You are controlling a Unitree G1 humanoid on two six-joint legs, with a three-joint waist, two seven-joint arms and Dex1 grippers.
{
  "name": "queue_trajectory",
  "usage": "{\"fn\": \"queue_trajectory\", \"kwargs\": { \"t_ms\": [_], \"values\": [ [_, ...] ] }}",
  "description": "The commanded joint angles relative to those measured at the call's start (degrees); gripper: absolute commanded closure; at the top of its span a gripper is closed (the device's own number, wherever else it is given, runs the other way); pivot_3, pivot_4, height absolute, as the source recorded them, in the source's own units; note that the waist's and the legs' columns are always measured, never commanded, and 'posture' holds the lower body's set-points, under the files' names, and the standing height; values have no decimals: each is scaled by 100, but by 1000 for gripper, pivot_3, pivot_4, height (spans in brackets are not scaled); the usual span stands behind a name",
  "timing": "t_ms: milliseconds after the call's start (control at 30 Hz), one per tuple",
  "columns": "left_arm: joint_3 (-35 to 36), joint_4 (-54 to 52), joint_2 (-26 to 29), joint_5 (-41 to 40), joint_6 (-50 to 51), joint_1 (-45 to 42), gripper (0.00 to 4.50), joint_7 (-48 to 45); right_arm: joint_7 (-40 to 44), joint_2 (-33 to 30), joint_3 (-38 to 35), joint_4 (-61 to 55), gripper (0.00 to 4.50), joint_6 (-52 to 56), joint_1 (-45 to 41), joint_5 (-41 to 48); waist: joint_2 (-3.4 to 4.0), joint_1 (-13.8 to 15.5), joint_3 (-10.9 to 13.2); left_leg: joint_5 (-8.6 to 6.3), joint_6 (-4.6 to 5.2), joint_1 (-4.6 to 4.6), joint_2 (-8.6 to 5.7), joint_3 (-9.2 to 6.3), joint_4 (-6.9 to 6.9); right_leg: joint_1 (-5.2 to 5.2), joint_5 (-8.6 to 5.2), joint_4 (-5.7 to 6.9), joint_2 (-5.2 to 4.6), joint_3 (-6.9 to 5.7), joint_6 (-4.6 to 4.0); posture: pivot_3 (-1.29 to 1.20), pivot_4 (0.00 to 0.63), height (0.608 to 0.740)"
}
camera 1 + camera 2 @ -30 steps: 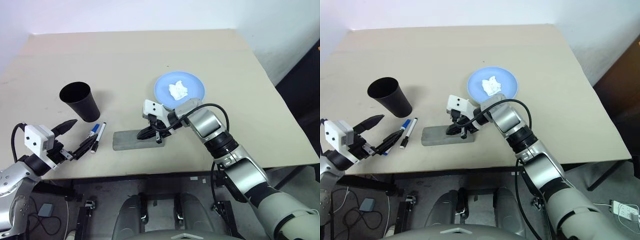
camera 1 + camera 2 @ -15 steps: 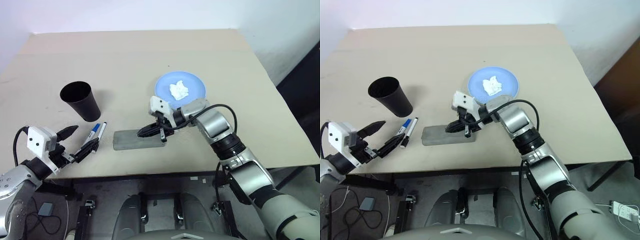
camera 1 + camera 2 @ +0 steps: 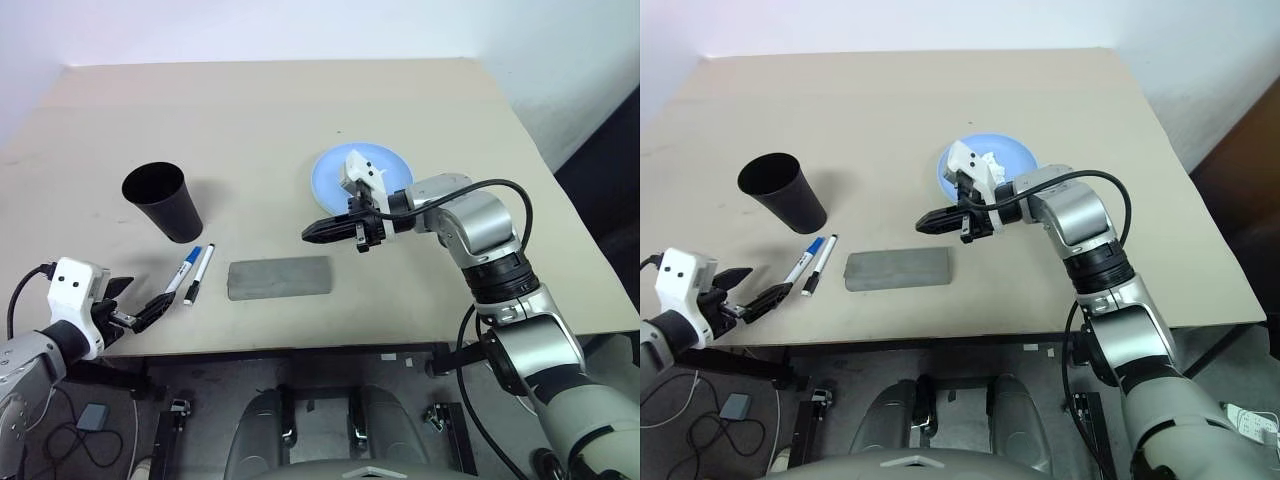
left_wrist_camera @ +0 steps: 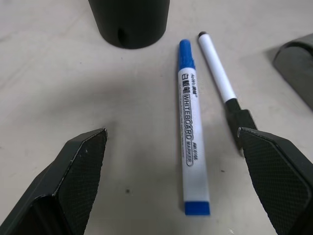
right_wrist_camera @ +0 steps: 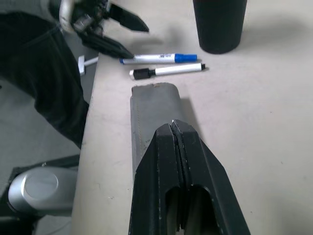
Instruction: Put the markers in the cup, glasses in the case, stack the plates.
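Markers (image 4: 195,147) legible between open left end effector (image 4: 181,196) fingers.

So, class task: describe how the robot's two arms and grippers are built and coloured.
Both arms are silver-grey rounded segments with black joints and loose black cables. Each wrist carries a white boxy camera block with small dark dots. The left gripper and right gripper each have two black tapered fingers whose inner faces carry a fine cross-hatched texture.

The right claw (image 3: 312,233) has lifted off the case (image 3: 279,277), which now lies closed below it. The left claw (image 3: 140,314) has lowered beside the markers (image 3: 192,273).
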Motion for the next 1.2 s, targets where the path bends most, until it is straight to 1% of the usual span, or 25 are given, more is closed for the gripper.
{"fn": "queue_trajectory", "kwargs": {
  "t_ms": [33,267,367,533,633,700,733,1000,1200],
  "values": [
    [-178,261,182,187,100,-259,0,-50,-142,-218,-284,-401,4483,144,47,228,0,6,0,0,0,2,0,0,-1,0,0,-1,0,0,0,0,150,711],
    [-490,660,289,291,213,-780,0,-263,-470,-452,-367,-589,4483,334,202,368,1,21,0,0,0,-2,0,1,-9,0,0,-14,-1,0,0,0,150,711],
    [-735,741,326,431,196,-986,0,-341,-590,-513,-385,-622,4483,369,244,410,1,70,1,0,0,-2,0,0,-10,0,0,-14,-2,-1,0,0,150,711],
    [-993,755,242,541,135,-1116,0,-497,-774,-578,-384,-608,4483,391,269,465,1,146,1,0,0,-1,-1,1,-10,1,0,-15,-4,-2,-1,0,150,711],
    [-1074,727,218,554,146,-1111,564,-580,-842,-613,-386,-607,4500,401,282,498,1,150,1,0,0,-2,-4,2,-10,4,0,-23,-9,-3,-1,0,150,711],
    [-1099,712,218,557,156,-1092,1153,-625,-895,-634,-370,-584,4500,384,290,488,2,149,0,0,0,-2,-9,2,-10,8,1,-31,-13,-3,0,0,150,711],
    [-1103,710,216,560,154,-1086,1545,-642,-913,-641,-363,-576,4500,378,292,487,2,149,0,0,0,-2,-11,3,-10,8,1,-33,-15,-3,0,0,150,711],
    [-1071,656,208,565,234,-1042,4172,-640,-1015,-650,-317,-477,4500,303,290,454,2,139,0,0,1,-3,-16,3,-12,12,1,-43,-18,-3,1,0,150,711],
    [-942,473,278,486,402,-972,4186,-653,-1017,-646,-291,-396,4500,250,262,430,2,134,0,0,1,-3,-15,3,-12,12,1,-46,-17,-3,1,0,150,711]
  ]
}}
